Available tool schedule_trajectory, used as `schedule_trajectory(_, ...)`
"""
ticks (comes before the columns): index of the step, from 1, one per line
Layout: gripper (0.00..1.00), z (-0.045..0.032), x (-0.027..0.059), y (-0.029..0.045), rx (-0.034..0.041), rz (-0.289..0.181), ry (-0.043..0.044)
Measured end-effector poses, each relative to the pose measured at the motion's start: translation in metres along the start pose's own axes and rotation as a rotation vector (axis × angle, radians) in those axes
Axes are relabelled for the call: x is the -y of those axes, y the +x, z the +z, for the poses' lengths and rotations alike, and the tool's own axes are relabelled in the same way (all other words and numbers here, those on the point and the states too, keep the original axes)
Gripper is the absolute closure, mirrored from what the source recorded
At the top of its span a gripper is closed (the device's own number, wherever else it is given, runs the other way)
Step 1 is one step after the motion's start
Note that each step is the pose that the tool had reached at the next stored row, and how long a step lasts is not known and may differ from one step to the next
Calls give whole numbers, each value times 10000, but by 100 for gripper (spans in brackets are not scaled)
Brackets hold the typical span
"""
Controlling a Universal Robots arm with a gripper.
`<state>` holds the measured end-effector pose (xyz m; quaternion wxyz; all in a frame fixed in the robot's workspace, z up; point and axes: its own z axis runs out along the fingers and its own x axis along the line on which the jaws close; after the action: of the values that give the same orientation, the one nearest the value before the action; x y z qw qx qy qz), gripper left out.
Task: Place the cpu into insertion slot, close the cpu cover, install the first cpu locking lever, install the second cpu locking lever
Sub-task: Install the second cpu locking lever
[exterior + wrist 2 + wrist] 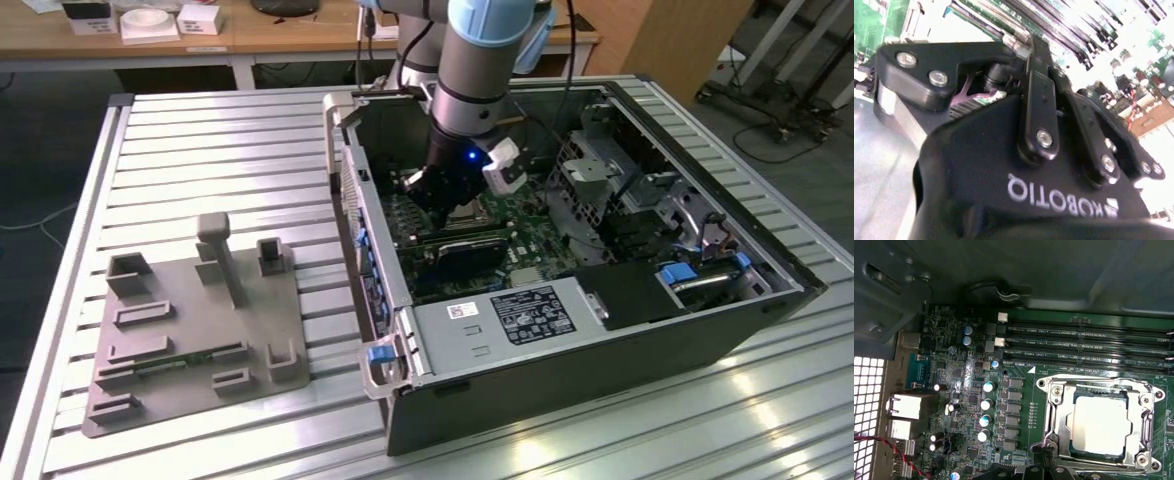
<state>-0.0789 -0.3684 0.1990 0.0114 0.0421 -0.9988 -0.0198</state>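
exterior view: looking down from high up at the open computer case (574, 250)
wrist views: both sitting close, sharing the memory slots (1084, 347) (1054, 20)

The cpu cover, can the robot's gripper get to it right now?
Probably yes. In the first wrist view the cpu cover lies flat around the cpu, nothing on top. In the exterior view the gripper hangs inside the open computer case, close above that spot.
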Motion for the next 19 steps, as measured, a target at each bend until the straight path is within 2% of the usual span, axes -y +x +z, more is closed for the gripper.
schedule_trajectory(13, 90, 22, 2, 0, -1, -25, -3)
schedule_trajectory(19, 90, 26, -1, 31, -1, -82, 12)
